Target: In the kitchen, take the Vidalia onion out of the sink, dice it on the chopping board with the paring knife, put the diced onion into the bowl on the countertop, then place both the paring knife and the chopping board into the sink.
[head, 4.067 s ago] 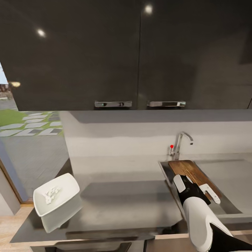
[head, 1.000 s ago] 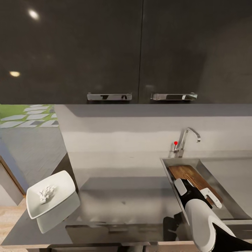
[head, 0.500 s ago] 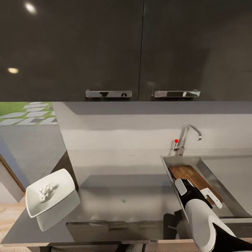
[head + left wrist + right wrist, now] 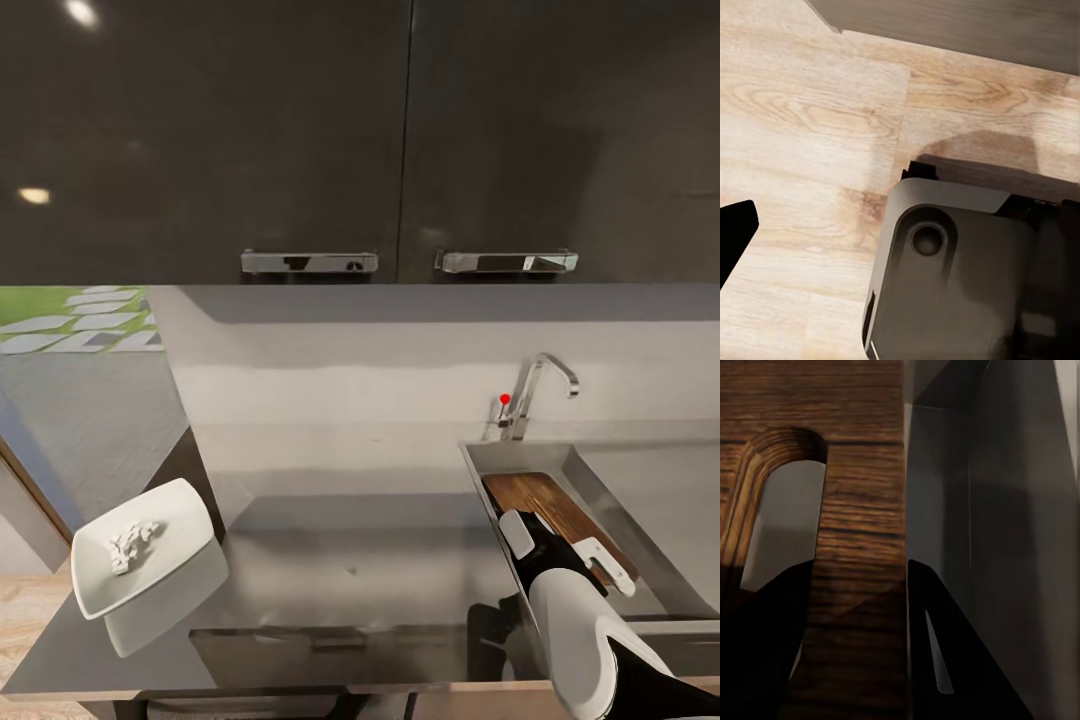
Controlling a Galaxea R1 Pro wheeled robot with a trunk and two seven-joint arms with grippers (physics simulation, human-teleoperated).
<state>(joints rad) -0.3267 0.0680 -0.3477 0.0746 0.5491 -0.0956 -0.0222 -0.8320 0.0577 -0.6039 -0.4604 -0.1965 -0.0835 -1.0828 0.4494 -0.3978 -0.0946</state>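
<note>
While the right hand (image 4: 560,545) reaches into the sink (image 4: 600,490) in the head view, its fingers sit either side of the near end of the chopping board (image 4: 540,500), which leans inside the basin with its far end toward the tap (image 4: 535,395); the bowl (image 4: 140,560) with pale diced onion (image 4: 130,545) rests well apart at the far left of the worktop (image 4: 350,560), and I cannot make out the paring knife. From the left wrist view, wooden floor (image 4: 802,120) and the robot's dark base (image 4: 960,277) fill the scene, and whether the left hand is apart or together I cannot tell. Seen from the right wrist, the board (image 4: 859,510) with its handle slot lies between two dark fingers (image 4: 945,660), clamped across its edge, the steel wall of the basin just beside. Likely risk: letting go while the board is tilted could let it slide and bang the basin, or the fingers could catch on the sink rim as they pull out.
</note>
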